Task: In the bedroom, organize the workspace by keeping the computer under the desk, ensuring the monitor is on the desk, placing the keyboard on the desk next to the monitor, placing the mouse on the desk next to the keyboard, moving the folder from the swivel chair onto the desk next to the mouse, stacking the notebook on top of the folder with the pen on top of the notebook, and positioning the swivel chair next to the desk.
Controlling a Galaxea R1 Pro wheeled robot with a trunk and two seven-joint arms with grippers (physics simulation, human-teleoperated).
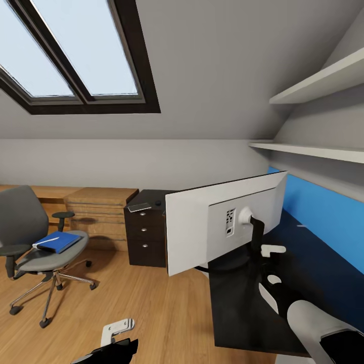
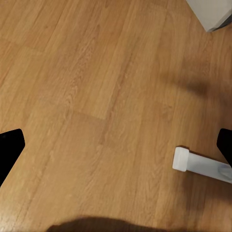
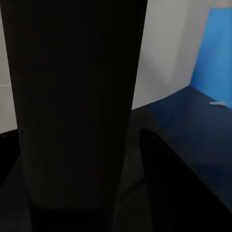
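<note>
The monitor (image 1: 202, 230) shows its white back and hangs tilted over the far left part of the black desk (image 1: 308, 263). My right gripper (image 1: 260, 243) is shut on its black stand neck (image 3: 72, 106). A thin white pen (image 1: 302, 225) lies on the desk by the blue back panel. Far left, the grey swivel chair (image 1: 23, 222) carries the blue folder (image 1: 56, 241) on its seat. My left gripper (image 2: 116, 150) is open, low over the wood floor. A small flat grey item, perhaps the keyboard (image 1: 139, 207), and a dark lump, perhaps the mouse (image 1: 158, 203), lie on the black drawer unit (image 1: 145, 235).
A low light-wood shelf and drawer unit (image 1: 98, 212) runs along the back wall. White shelves (image 1: 313, 149) jut out above the desk. A white leg (image 2: 200, 164) and the monitor's lower corner (image 2: 212, 12) stand near my left gripper. Open floor lies between chair and desk.
</note>
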